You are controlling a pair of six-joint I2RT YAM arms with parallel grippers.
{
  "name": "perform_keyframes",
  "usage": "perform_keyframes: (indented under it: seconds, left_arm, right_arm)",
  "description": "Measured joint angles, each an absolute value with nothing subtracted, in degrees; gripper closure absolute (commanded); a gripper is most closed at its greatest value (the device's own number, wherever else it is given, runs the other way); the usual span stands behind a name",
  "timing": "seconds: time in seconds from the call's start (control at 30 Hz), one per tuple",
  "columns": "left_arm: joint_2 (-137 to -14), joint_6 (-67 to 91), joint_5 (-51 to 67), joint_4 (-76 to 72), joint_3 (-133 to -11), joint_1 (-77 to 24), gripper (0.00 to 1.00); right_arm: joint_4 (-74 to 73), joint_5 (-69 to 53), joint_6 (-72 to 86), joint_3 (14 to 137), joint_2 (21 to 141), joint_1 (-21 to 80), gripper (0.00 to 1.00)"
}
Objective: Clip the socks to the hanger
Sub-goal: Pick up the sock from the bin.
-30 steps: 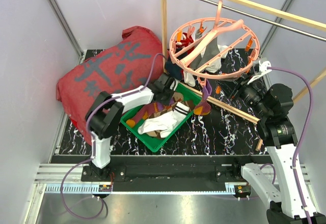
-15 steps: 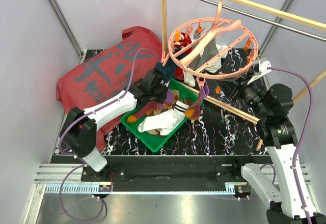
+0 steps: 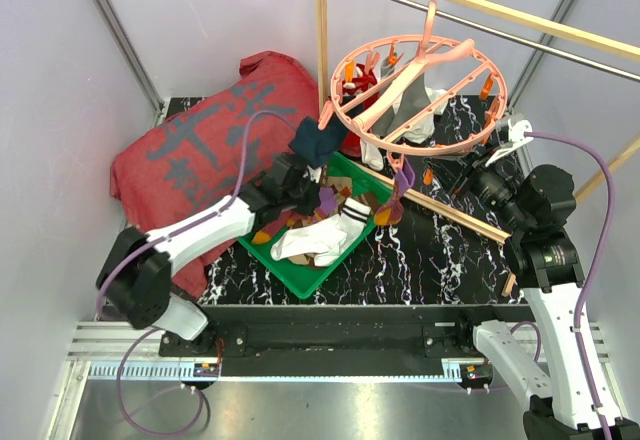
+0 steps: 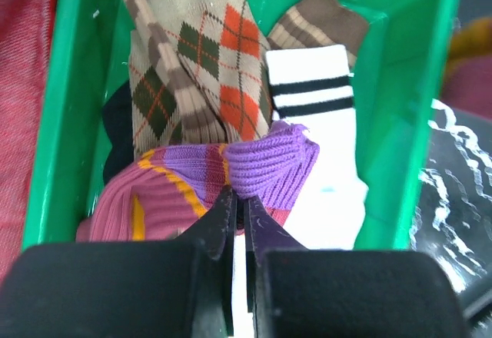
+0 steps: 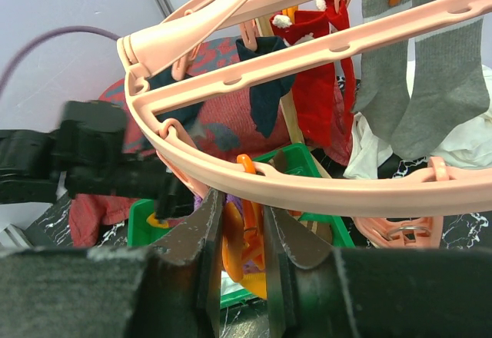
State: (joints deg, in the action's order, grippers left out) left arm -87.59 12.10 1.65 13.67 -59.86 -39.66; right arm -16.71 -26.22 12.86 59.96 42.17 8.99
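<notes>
Sock-to-clip transfer, apparently at the pickup step. The left pincer [image 4: 238,203] is clenched on the purple cuff of a purple-orange striped sock [image 4: 184,180] over the green tray [image 4: 65,100]. The tray also holds an argyle sock [image 4: 207,54], a white sock with black bands [image 4: 311,96] and a brown-cream striped sock [image 4: 319,19]. At one o'clock from the tray hangs the salmon-pink ring hanger [image 5: 323,184], carrying grey socks [image 5: 430,84]. The right pincer [image 5: 238,223] grasps an orange clip [image 5: 233,250] under its rim. Next, the cuff likely must rise into that clip's mouth.
</notes>
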Motion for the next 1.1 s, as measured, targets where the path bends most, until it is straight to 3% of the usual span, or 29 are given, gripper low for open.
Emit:
perform_keyframes:
  seconds: [0.57,0.8,1.1]
  left_arm:
    - [-51.2,13.0,15.9,4.1,-51.6,-40.4,1.00]
    - [-49.7,15.7,19.1,-1.1,-51.7,-46.5,1.00]
    - [-63.5,21.2,20.1,-13.5,-56.5,-59.0,1.00]
  right_arm:
    - [-16.5,-26.7,14.8,60.0,44.2,9.0,0.85]
    - [-16.4,-26.7,16.4,60.1,44.8,9.0,0.86]
    - [-16.1,-27.2,18.9,60.6,45.2,9.0,0.87]
